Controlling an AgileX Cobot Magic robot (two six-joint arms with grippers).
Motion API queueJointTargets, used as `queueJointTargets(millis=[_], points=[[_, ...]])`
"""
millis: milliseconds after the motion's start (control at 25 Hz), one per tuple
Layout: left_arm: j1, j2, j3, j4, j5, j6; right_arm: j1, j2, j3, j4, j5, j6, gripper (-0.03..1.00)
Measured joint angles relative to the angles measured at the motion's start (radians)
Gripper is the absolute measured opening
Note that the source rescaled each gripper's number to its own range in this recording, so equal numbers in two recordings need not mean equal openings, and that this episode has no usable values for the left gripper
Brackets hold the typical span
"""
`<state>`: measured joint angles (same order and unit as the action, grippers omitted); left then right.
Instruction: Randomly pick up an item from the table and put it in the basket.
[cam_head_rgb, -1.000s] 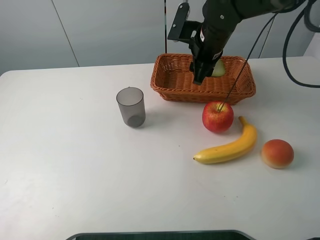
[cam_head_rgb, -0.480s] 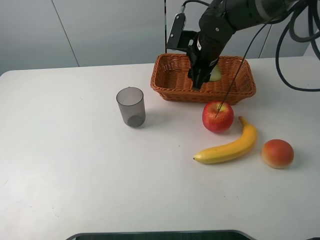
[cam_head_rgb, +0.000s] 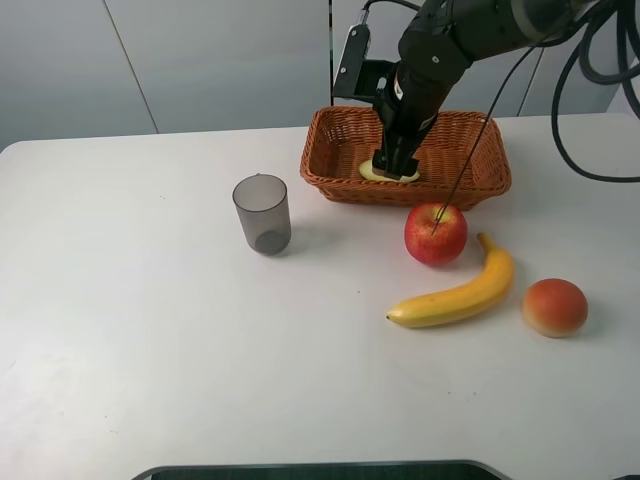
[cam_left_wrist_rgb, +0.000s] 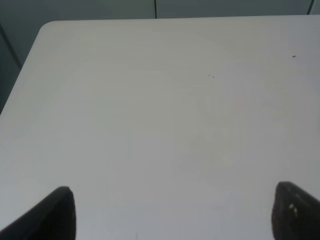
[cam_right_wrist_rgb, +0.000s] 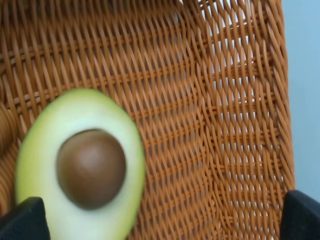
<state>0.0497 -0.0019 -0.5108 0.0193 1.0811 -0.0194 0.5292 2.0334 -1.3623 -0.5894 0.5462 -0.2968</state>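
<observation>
The halved avocado lies cut side up on the floor of the orange-brown wicker basket at the back of the white table. My right gripper hangs inside the basket just above the avocado, open and empty. In the right wrist view the avocado, with its brown pit, lies free on the basket weave between the spread fingers of the right gripper. My left gripper is open and empty over bare table; it does not show in the high view.
A red apple stands just in front of the basket. A yellow banana and an orange-red fruit lie to its front right. A grey translucent cup stands left of the basket.
The avocado, held up at the right gripper before, has left it and now lies on the basket floor. The gripper has dropped slightly lower in the basket.
</observation>
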Motion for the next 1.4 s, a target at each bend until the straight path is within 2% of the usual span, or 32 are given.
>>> queueJointTargets(millis=[120,280,480,640,920,1200,1400], points=[[0.000,0.000,0.000,0.000,0.000,0.000,0.000,-0.020,0.000,0.034,0.018,0.000,0.99],[0.000,0.000,0.000,0.000,0.000,0.000,-0.007,-0.087,0.000,0.140,0.066,0.004,1.00],[0.000,0.000,0.000,0.000,0.000,0.000,-0.063,-0.197,0.000,0.293,0.175,0.100,1.00],[0.000,0.000,0.000,0.000,0.000,0.000,-0.145,-0.308,0.065,0.426,0.207,0.231,1.00],[0.000,0.000,0.000,0.000,0.000,0.000,-0.330,-0.531,0.298,0.578,0.217,0.288,1.00],[0.000,0.000,0.000,0.000,0.000,0.000,-0.513,-0.819,0.494,0.629,0.299,0.322,1.00],[0.000,0.000,0.000,0.000,0.000,0.000,-0.621,-1.065,0.583,0.631,0.322,0.324,1.00]])
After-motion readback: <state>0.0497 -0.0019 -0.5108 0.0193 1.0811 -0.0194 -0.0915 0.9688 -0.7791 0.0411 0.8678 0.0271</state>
